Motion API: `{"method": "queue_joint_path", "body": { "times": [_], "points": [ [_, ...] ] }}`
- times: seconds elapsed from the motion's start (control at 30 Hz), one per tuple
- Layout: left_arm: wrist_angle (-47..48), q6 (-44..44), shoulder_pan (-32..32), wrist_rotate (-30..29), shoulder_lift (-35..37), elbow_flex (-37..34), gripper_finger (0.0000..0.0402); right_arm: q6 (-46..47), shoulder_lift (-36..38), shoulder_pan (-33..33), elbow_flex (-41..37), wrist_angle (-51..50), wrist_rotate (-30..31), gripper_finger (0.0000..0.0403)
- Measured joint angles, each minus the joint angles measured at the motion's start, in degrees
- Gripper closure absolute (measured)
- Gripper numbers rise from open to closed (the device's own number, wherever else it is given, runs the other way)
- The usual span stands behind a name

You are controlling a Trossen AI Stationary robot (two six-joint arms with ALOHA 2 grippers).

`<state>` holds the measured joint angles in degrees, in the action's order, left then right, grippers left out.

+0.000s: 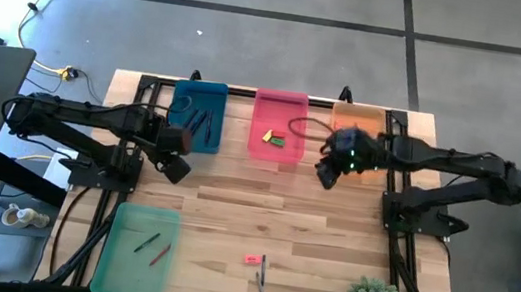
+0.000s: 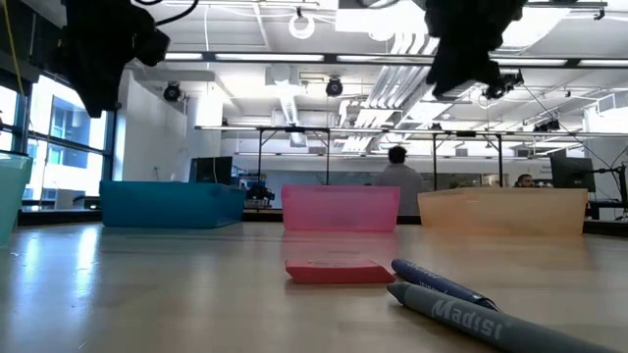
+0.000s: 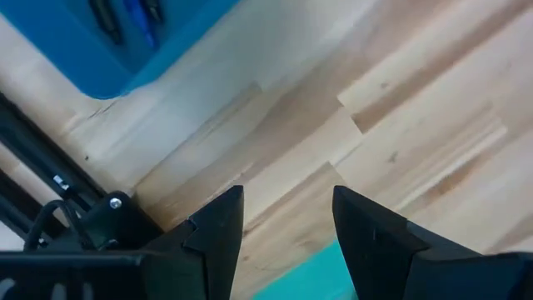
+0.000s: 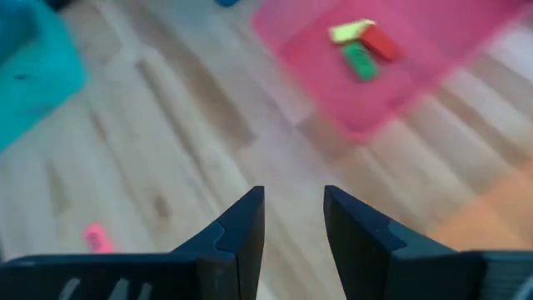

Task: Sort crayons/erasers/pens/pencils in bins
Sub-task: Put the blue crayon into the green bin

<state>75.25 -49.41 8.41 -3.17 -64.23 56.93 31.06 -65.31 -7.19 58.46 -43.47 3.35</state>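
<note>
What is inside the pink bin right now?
The pink bin holds three small pieces together: yellow, green and red. Nothing covers them from above; at table height its wall hides them.

A grey concrete floor (image 1: 254, 44) with dark seams surrounds the wooden table (image 1: 309, 233). Beyond it, an open workshop: white ceiling pipes (image 2: 392, 78), round lamps (image 2: 302, 22), bright windows (image 2: 54, 147) at one side, and a person (image 2: 397, 176) standing far back.
</note>
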Motion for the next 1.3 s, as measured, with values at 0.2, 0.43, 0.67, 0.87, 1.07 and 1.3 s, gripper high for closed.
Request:
{"method": "queue_joint_path", "body": {
  "times": [0.2, 0.43, 0.67, 0.87, 1.07, 1.3],
  "points": [
    [0.0, 0.8, -5.6, 0.0, 0.0, 0.0, 0.0229, 10.5, -2.4, 12.5, 1.8, 5.1, 6.2, 0.0286],
    [0.0, 1.6, -12.7, 0.0, 0.0, 0.0, 0.0229, 18.3, -10.2, 22.5, 9.5, 5.3, 13.3, 0.0286],
    [-0.1, 1.6, -16.9, -1.9, 0.0, 0.0, 0.0229, 27.5, -21.8, 27.0, 21.5, -6.4, 14.8, 0.0286],
    [-0.1, 1.6, -18.6, -2.1, 0.0, 0.0, 0.0229, 40.0, -31.9, 30.0, 32.7, -18.4, 13.6, 0.0286],
    [-0.1, 1.6, -18.7, -2.5, 0.0, 0.0, 0.0229, 46.4, -40.7, 31.7, 42.0, -25.3, 11.1, 0.0286],
    [-0.1, -1.5, -18.5, -4.0, 0.0, 0.0, 0.0229, 47.2, -47.9, 33.8, 47.5, -25.5, 9.4, 0.0286]
  ]
}}
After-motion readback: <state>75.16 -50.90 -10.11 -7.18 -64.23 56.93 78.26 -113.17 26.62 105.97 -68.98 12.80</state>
